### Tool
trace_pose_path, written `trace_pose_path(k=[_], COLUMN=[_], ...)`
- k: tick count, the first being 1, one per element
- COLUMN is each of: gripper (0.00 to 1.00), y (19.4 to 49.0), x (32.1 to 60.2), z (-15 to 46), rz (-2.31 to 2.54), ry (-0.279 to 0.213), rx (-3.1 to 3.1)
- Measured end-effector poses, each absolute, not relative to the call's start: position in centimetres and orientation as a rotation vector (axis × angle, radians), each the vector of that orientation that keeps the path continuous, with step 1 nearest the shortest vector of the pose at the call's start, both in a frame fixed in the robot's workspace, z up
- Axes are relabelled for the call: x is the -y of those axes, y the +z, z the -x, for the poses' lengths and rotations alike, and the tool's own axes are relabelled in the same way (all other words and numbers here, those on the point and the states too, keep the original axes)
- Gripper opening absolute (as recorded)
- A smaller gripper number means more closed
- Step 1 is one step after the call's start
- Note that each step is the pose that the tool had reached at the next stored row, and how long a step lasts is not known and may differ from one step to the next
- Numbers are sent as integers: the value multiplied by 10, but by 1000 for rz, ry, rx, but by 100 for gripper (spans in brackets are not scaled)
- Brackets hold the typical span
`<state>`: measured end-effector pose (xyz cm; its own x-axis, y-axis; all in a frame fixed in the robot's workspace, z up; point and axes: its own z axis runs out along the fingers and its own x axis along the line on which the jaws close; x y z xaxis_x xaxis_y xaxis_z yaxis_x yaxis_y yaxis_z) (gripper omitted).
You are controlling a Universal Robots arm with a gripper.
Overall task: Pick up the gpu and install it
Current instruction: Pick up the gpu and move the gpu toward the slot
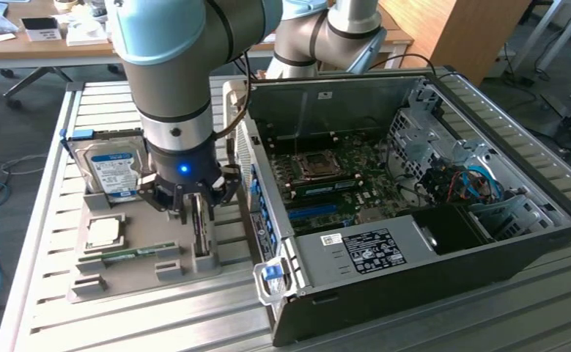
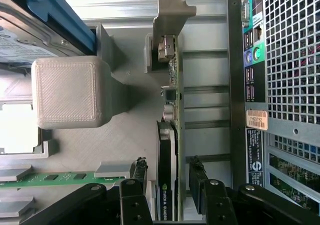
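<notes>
The gpu (image 2: pixel 167 155) stands on its long edge in a slot of the grey parts holder (image 1: pixel 129 282), upright, with its black face to one side and the green board edge to the other. In the exterior view it (image 1: pixel 201 236) shows as a thin dark blade just beside the open computer case (image 1: pixel 520 242), on that view's left of it. The gripper (image 1: pixel 195 216) hangs straight over the card and straddles it: in the wrist view the gripper (image 2: pixel 169 164) has one of its black fingers (image 2: pixel 141 177) on the black-face side and the other on the board side, each with a sliver of grey holder visible between pad and card, so the jaws are spread and grasp nothing. On the same holder, farther to the exterior view's left, a blue-labelled hard drive (image 1: pixel 109 172) leans in its own bay, a square processor chip (image 1: pixel 104 231) lies flat, and a narrow green memory stick (image 1: pixel 129 254) sits in a low slot, all apart from the gripper. The case lies on its side with the cover off and the motherboard (image 1: pixel 344 183) exposed. Holder and case both rest on a slatted metal table (image 1: pixel 89 323).
</notes>
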<state>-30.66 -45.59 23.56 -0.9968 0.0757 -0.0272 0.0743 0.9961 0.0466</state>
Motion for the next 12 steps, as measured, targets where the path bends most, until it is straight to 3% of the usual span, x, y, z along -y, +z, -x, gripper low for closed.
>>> trace_pose_path(k=[12], gripper=[47], y=[234], x=[448], z=[307], rz=[-117], ry=[71], rx=[-3110])
